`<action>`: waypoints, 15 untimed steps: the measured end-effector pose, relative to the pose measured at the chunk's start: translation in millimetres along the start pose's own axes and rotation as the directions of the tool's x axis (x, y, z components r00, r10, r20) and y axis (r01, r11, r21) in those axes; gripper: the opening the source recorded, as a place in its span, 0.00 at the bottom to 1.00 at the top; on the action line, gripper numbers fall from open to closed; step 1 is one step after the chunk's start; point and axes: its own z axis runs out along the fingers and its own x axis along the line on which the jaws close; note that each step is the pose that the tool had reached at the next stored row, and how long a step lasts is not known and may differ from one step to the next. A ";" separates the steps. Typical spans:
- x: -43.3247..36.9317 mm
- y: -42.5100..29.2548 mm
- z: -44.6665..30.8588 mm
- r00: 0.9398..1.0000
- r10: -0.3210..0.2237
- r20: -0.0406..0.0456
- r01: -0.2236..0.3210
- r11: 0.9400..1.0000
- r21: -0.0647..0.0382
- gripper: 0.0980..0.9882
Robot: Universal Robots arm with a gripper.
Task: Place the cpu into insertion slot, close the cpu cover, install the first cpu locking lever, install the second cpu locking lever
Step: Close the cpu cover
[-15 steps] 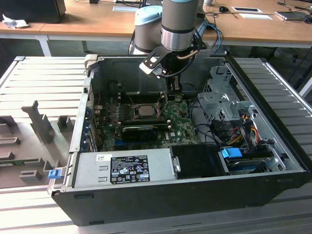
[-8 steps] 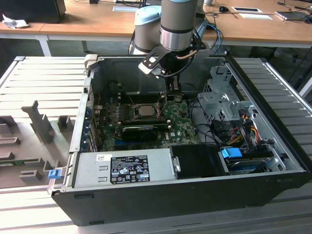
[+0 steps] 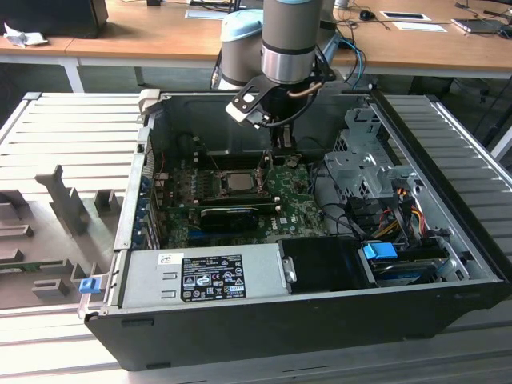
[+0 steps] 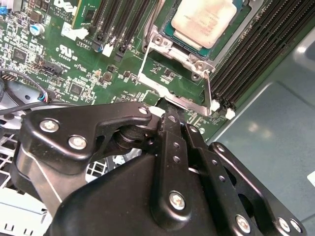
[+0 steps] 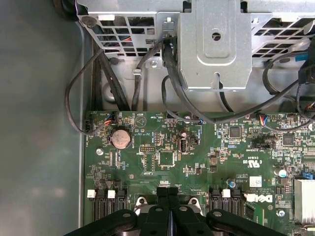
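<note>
Arm: grey and pale-blue robot arm [image 3: 288, 40] reaching down into an open computer case [image 3: 264, 328] that lies on a ribbed grey worktop [image 3: 72, 120].
Gripper: black gripper [image 5: 168, 191], fingers brought together with no gap showing in the first wrist view; whether anything thin is pinched between them cannot be told.
Gripper position: low over the motherboard [image 5: 162, 160]; in the second wrist view its tip [image 4: 169, 118] meets the metal edge of the socket frame, just beside the chip.
Cpu: cpu [image 4: 204, 22], pale metal top facing up, seated flat in the insertion slot [image 3: 216, 185] near the middle of the board.
Cpu cover: silver cpu cover [image 4: 189, 55] raised open beside the chip, its window empty.
Memory slots: long black memory slots [image 4: 256, 54] running along the socket's side.
Other fittings: round coin cell [image 5: 120, 138], grey drive cage [image 5: 216, 44], black cables [image 5: 74, 103], labelled power supply [image 3: 200, 276].
</note>
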 end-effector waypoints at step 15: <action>0.0 -6.2 -0.3 1.000 0.000 0.000 0.000 1.000 0.000 0.01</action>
